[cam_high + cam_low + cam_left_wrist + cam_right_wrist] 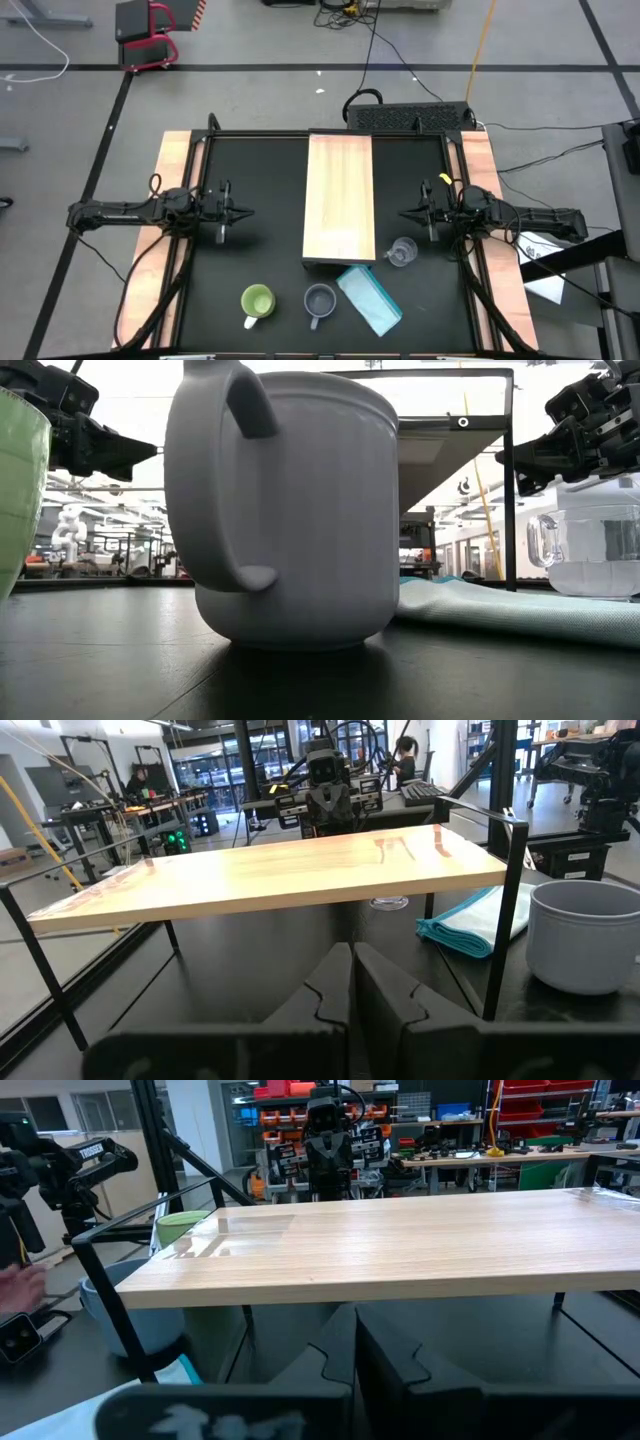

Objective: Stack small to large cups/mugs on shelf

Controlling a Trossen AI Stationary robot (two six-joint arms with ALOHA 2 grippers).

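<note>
both tools wait clenched, nothing grasped, beside the bare shelf (339,195).
right tool (408,212) should release, then reach the glass cup (401,252) just near it; grey mug (319,301) and green mug (257,301) stand farther.

A robotics lab: red parts bins (560,1100), cluttered workbenches (480,1155), floor cables (390,45)

Even bright light from overhead, soft shadows only. Glare streaks on the shelf (270,875) top. In low view the grey-blue mug (290,510) looks slightly soft, bkgd washed out, probably overexposed.
</note>
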